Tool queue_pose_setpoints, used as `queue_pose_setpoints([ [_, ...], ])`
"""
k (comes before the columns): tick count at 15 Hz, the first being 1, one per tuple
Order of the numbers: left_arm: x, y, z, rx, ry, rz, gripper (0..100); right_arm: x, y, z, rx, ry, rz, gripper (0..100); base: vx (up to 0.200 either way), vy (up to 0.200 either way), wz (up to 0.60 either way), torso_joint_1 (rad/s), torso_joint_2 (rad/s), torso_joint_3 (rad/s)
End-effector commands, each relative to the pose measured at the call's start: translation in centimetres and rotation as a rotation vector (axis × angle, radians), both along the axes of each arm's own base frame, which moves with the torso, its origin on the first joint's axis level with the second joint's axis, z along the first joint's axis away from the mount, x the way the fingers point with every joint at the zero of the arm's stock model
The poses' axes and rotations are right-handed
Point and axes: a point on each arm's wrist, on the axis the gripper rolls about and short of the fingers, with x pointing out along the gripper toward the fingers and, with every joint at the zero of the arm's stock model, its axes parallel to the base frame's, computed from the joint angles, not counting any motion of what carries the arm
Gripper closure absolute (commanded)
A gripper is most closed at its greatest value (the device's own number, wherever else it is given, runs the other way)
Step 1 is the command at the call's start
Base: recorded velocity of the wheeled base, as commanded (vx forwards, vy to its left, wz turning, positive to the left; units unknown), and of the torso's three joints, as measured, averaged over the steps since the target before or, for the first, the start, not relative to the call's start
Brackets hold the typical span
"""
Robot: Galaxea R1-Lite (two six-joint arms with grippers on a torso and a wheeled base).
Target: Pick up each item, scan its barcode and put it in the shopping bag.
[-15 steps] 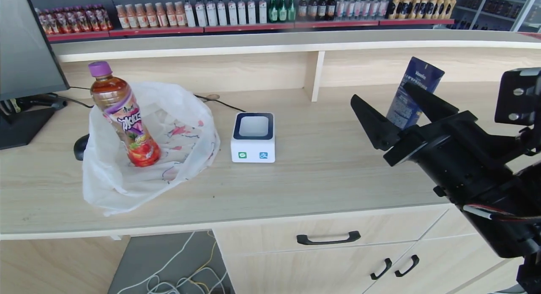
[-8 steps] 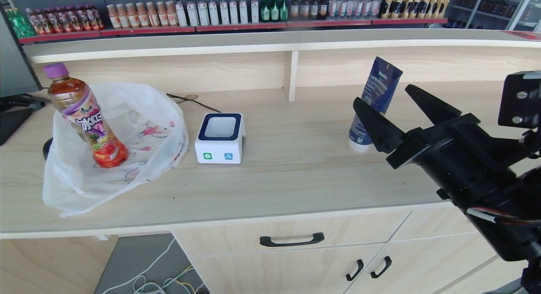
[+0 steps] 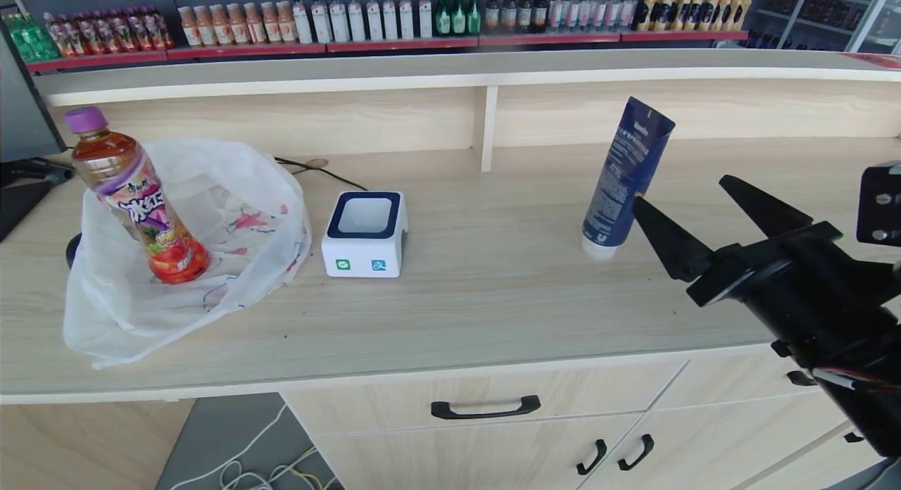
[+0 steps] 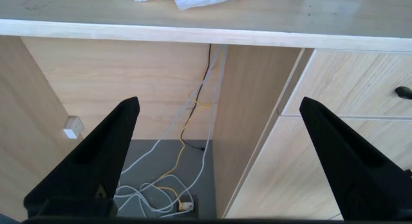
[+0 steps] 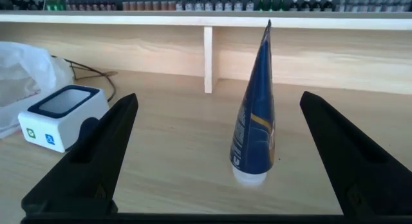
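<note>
A dark blue tube (image 3: 626,177) stands on its white cap on the counter, right of centre; it is the same blue tube (image 5: 255,121) in the right wrist view. My right gripper (image 3: 704,201) hangs open just right of it and nearer the front edge, nothing between its fingers. A white scanner box (image 3: 364,233) with a dark-rimmed top sits mid-counter, also the scanner box (image 5: 59,114). A white plastic shopping bag (image 3: 232,215) lies open at the left, with a purple-capped tea bottle (image 3: 137,198) leaning inside it. My left gripper (image 4: 215,150) is open, below the counter, facing the cables.
The wooden counter (image 3: 479,300) has a raised back ledge with a vertical divider (image 3: 484,127). A black monitor stand (image 3: 21,187) and cable sit at far left. Drawers with black handles (image 3: 486,409) lie under the front edge. Shelves of bottles (image 3: 394,18) stand behind.
The head camera has panned right, so everything slid left in the picture. My right gripper has dropped lower and drawn back from the blue tube, which now stands in full sight.
</note>
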Motion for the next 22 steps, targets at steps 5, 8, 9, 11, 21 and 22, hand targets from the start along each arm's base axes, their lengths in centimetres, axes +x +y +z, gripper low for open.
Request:
queue_pose_setpoints([
  [5,0.0,0.0,0.0,-0.001,0.000,0.002,0,1.4,0.0,-1.4,-0.040,0.067,-0.027,0,0.000,0.000,0.00,0.000,0.00,0.000],
  [8,0.0,0.0,0.0,-0.001,0.001,0.002,0,3.6,0.8,0.2,-0.036,0.064,-0.042,0,0.000,0.000,0.00,0.000,0.00,0.000],
  [9,0.0,0.0,0.0,-0.001,0.000,0.002,0,3.8,0.7,0.3,-0.043,0.074,-0.052,0,0.000,0.000,0.00,0.000,0.00,0.000],
  [11,0.0,0.0,0.0,-0.001,0.000,0.000,0,5.1,0.1,1.2,-0.042,0.080,-0.093,0,0.000,0.000,0.00,0.000,0.00,0.000],
  [21,0.0,0.0,0.0,-0.001,0.001,0.002,0,7.5,0.3,0.2,-0.055,0.119,-0.120,0,0.000,0.000,0.00,0.000,0.00,0.000],
  [22,0.0,0.0,0.0,-0.001,0.000,0.000,0,7.6,0.4,0.0,-0.045,0.130,-0.117,0,0.000,0.000,0.00,0.000,0.00,0.000],
])
